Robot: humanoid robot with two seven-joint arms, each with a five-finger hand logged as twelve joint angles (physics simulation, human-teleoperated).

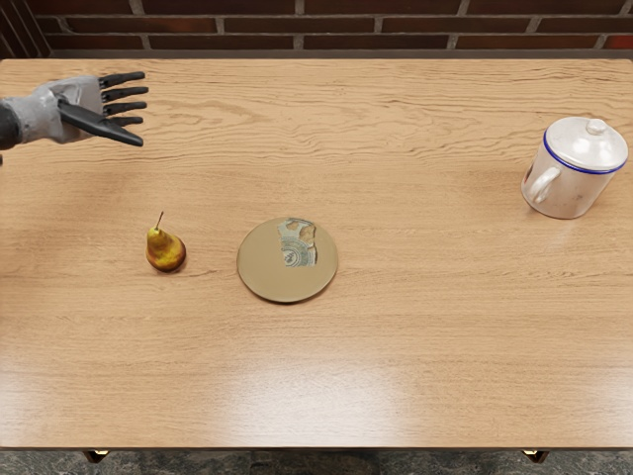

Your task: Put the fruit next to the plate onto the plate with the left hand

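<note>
Head view, single frame.

- Left hand (77, 107): far left of the wooden table (415, 356), arm entering from the left edge. Fingers (125, 94) straight and fanned wide, thumb extended beneath them, nothing held. It looks raised above the table, though height is hard to judge from this angle.
- Right arm: not in view.
- Pear (165, 249): yellow with a reddish flush, standing upright with its stem up, on bare table just left of the plate (287, 282) with a clear gap between them. It is nearer than the hand and well apart from it.
- Plate: round, flat, tan, low rim, with a grey patterned patch (297, 242) on its far part. Nothing on it.
- White lidded mug (574, 166) with a blue rim line: far right, well away from the work.

Judgement: the reach has not begun closing on the fruit and the task is at its start.

Risks from here:
1. The pear stands on a small base. A finger brushing it before the grip closes could topple it, and it could roll off line or onto the plate's edge.
2. The body tapers upward, so a grasp closed too high could squeeze it out downward.
3. The approach comes from the far left, so the thumb may push the pear toward the plate rather than enclose it.
4. The rim is low, so a release while tilted or from too high could let the pear roll off again.
</note>
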